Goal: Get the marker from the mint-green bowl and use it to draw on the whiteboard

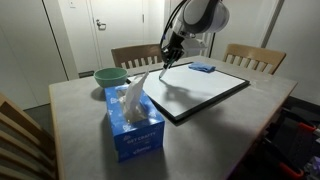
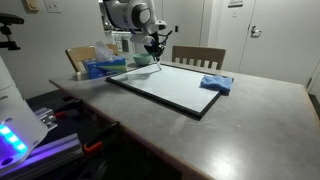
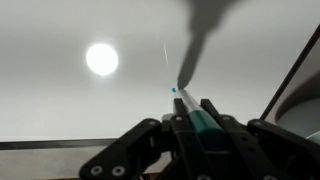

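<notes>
My gripper (image 3: 196,118) is shut on the marker (image 3: 200,120), a whitish stick with a teal part held between the fingers, its tip pointing at the whiteboard (image 3: 80,100) and close to the board's surface. In both exterior views the gripper (image 1: 172,47) (image 2: 154,46) hangs over the whiteboard (image 1: 205,88) (image 2: 170,87) near the corner closest to the mint-green bowl (image 1: 110,76). A small teal dot (image 3: 165,55) shows on the white surface. In the exterior view from the other side the bowl is visible beside the tissue box.
A blue tissue box (image 1: 134,120) (image 2: 104,68) stands in front of the bowl. A folded blue cloth lies on the board's far edge. Wooden chairs (image 1: 255,58) (image 2: 198,56) stand round the grey table (image 1: 70,120). A bright light reflection (image 3: 102,58) marks the board.
</notes>
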